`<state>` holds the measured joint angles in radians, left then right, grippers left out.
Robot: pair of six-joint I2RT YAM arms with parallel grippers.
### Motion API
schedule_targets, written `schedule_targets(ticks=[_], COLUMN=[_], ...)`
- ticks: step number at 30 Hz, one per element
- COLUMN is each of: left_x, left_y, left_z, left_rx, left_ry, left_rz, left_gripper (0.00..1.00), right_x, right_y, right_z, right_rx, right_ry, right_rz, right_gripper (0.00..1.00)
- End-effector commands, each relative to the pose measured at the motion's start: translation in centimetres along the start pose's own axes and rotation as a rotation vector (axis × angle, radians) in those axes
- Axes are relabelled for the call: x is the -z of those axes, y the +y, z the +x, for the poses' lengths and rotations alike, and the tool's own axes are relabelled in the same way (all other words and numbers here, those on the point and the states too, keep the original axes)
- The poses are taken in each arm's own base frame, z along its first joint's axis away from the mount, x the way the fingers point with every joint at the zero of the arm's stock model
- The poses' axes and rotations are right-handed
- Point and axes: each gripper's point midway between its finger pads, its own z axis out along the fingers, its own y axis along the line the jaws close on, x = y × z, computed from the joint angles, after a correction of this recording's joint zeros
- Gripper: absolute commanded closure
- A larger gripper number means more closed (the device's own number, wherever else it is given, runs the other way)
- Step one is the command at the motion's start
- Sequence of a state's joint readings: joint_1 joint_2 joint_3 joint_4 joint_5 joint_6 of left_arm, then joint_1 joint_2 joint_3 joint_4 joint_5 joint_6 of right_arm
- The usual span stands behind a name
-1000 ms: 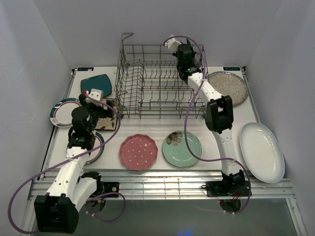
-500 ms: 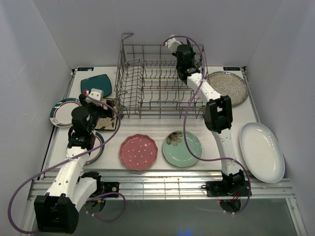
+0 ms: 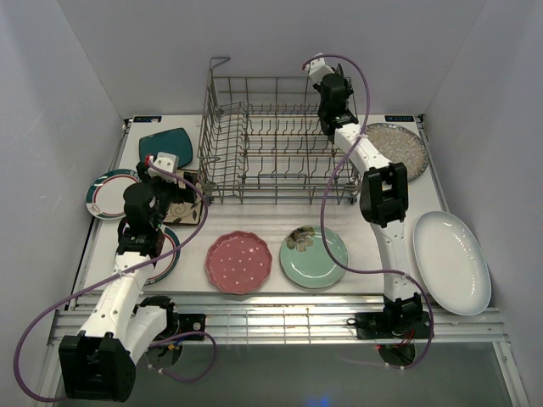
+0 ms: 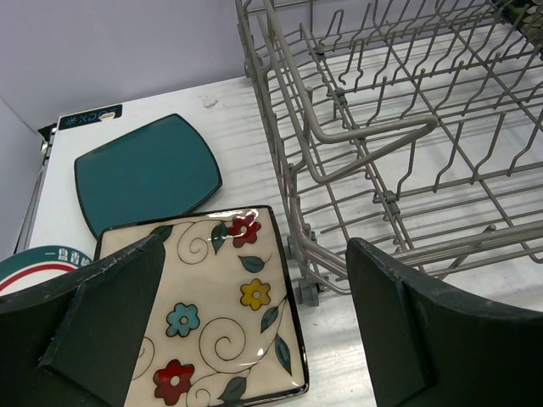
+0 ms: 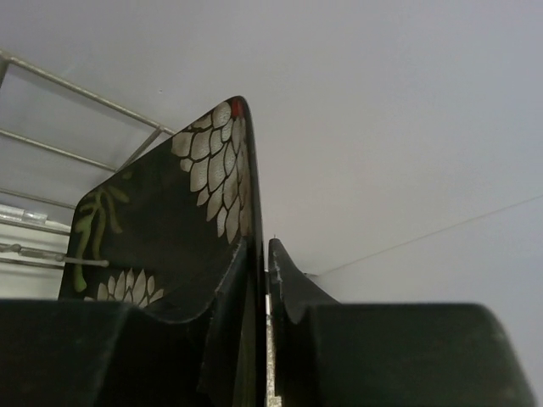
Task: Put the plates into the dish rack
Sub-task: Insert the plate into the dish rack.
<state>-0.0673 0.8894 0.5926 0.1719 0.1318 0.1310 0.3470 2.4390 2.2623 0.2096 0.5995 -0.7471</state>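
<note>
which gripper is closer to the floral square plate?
Left. The left gripper hangs open high above the floral square plate; the right gripper is at the far right end of the dish rack, opening around a dark patterned plate.

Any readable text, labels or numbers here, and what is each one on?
"XD...": black sticker on the table, far left corner; only these letters are legible, the rest is blurred.
Printed characters on the green-rimmed round plate: too blurred to read.
Matching sticker at the far right corner: too small to read.
No other text visible.
</note>
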Motion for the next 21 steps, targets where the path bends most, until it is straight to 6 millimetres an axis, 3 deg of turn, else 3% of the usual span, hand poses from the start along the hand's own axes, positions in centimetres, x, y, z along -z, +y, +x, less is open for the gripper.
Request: schedule_targets(ticks=[1, 10, 14, 21], left_x=[-0.1, -0.1, -0.1, -0.2], left_y=[0.0, 0.0, -0.1, 0.0], left_z=[-1.7, -1.7, -1.7, -1.7], left_rx=[-0.006, -0.007, -0.007, -0.010], left_ry=[-0.030, -0.027, -0.026, -0.024], left_rz=[0.012, 0.012, 0.014, 0.014], left_gripper=[0.02, 0.02, 0.02, 0.02], right_x=[1.3, 1.7, 2.1, 3.0], right_y=[-7.6, -8.2, -8.4, -9.1], right_z=[-5.3, -5.6, -5.9, -7.0], right_rx=[-0.134, -0.156, -0.169, -0.205], right_ry=[-0.123, -0.133, -0.138, -0.155], right_rz=[0.154, 0.143, 0.125, 0.090], right_gripper=[0.77, 0.59, 0.46, 0.37])
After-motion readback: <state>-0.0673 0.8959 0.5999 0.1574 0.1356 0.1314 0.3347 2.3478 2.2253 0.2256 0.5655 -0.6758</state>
